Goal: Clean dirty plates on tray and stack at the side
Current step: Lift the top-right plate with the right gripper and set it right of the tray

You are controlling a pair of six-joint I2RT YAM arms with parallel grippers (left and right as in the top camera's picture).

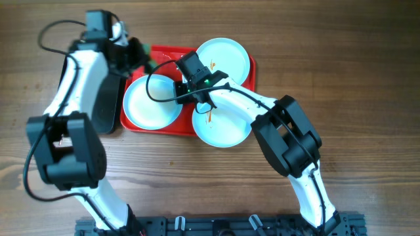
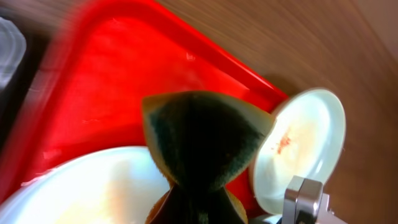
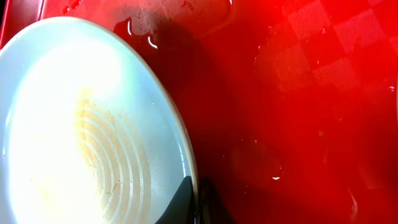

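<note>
**Overhead.** All three plates are on the tray [image 1: 167, 58]. The left plate [image 1: 147, 105] and far plate [image 1: 226, 52] look mostly pale. The near plate [image 1: 223, 128] hangs over the near rim and has clear orange smears. Nothing is stacked at the side yet. The left gripper [image 1: 143, 60] is over the far-left part of the tray with a sponge [image 1: 150, 65] in it. The right gripper [image 1: 181, 90] is at the right rim of the left plate. Judged step: carrying the sponge back to the black tray after scrubbing, early in the task, with the left plate as the one in hand.

**Left wrist.** The fingers are cut off at the bottom edge. The sponge is folded, green face to the camera and yellow at its edges, and squeezed narrow at its lower end, so the jaws are clamped on it. It hangs over bare tray and no contact with a plate shows. The frame is blurred at the far left.

**Right wrist.** Only the fingertips [image 3: 183, 202] show, drawn to a thin slit with the left plate's rim running into it. This reads as a pinch on the rim, though the contact itself is cropped. The plate carries a faint orange film in ridged streaks. The tray beside it is wet.

**Next move, as I judge it.** Carry the sponge left and down to the black tray while the right gripper holds the left plate firm. The plate is wet, so a hard push could slide it out of the pinch.
</note>
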